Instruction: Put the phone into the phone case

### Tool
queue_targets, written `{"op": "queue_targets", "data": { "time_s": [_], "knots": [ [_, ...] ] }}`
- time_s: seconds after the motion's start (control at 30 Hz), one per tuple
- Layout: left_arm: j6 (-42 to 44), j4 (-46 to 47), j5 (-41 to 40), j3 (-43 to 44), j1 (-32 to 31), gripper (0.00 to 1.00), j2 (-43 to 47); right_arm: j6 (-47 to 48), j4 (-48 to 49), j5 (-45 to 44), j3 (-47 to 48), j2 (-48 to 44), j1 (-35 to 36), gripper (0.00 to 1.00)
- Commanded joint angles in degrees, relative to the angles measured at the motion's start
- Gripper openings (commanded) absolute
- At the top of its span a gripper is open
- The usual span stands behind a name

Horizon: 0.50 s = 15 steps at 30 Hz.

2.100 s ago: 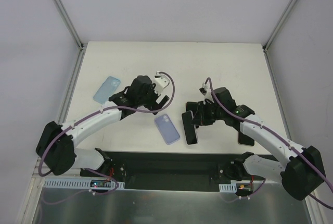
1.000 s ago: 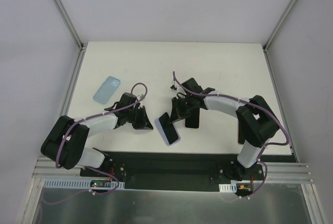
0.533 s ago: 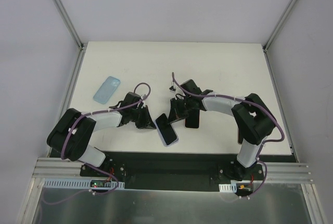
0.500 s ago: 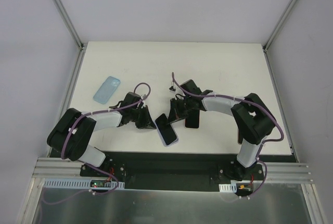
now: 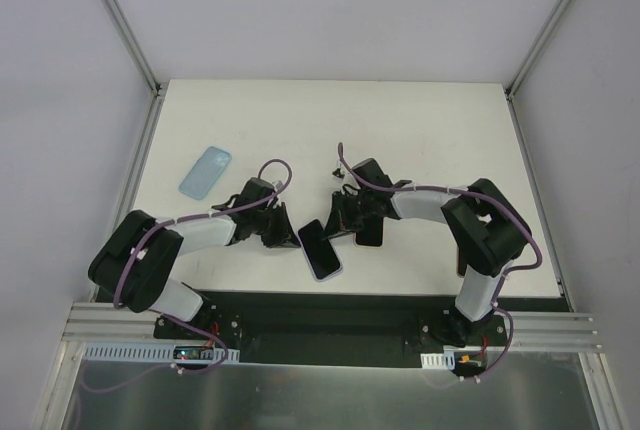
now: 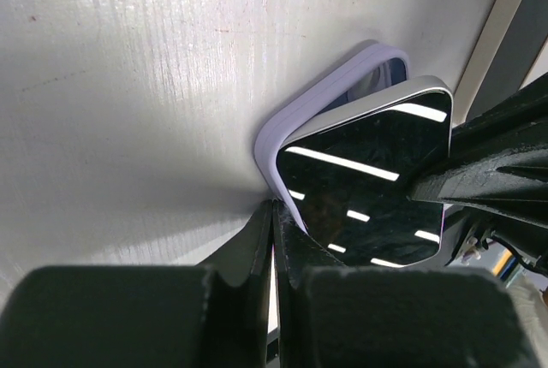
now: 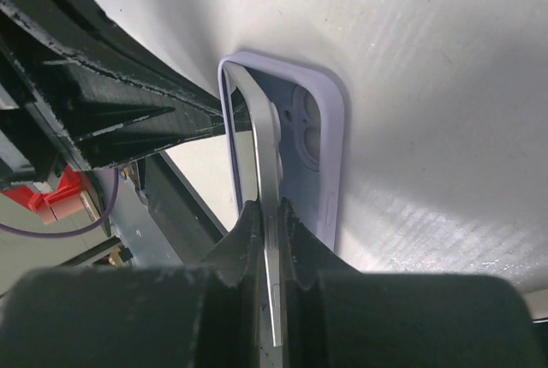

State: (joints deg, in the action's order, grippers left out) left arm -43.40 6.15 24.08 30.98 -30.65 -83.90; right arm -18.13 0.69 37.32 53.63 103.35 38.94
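Swung both arms inward since the earliest view and carried the phone (image 5: pixel 314 238) across to the lavender phone case (image 5: pixel 328 266), flat on the surface (image 5: pixel 420 130) near the front edge. Found the phone tilted, 1 long edge down inside the case and the other raised, screen toward the left arm. Saw the right claw (image 7: pixel 269 214) nearly closed, pinching the phone's thin edge between its 2 fingers. Saw the left claw (image 6: pixel 274 214) nearly closed, tips apparently pinching the case's rim near a corner, seemingly as a brace. Judged the phone stiff, glassy and slippery, apt to slide out of an edge pinch. Judged the case soft and light, likely to skid or flex unless pinned. Reckoned the best hold to be on the phone's long sides, away from the screen, with pressure then needed at the corners to seat it. Left alone: 1 pale blue case (image 5: pixel 205 171) far left and 1 dark phone (image 5: pixel 370 234) just beside the right arm
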Motion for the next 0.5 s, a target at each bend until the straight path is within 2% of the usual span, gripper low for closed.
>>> {"op": "queue_targets", "data": {
  "time_s": [0.0,0.17,0.37,0.47],
  "knots": [
    [-2.4,1.8,-1.0,-1.5,-5.4,0.0,-0.7,-3.9,7.0,-9.7,-2.0,3.7,1.9,0.02],
    [-3.0,1.8,-1.4,-1.6,-5.7,0.0,-0.2,-4.6,7.0,-10.1,-1.9,3.6,2.5,0.03],
    [-3.5,-3.8,-3.6,0.8,-5.7,0.0,4.2,-4.8,0.1,-13.5,-1.2,-1.1,2.5,0.18],
    [-3.0,-7.6,-6.9,2.9,-5.7,0.12,7.1,-4.3,-3.5,-14.5,-0.5,-4.6,2.5,0.29]
  ]
}}
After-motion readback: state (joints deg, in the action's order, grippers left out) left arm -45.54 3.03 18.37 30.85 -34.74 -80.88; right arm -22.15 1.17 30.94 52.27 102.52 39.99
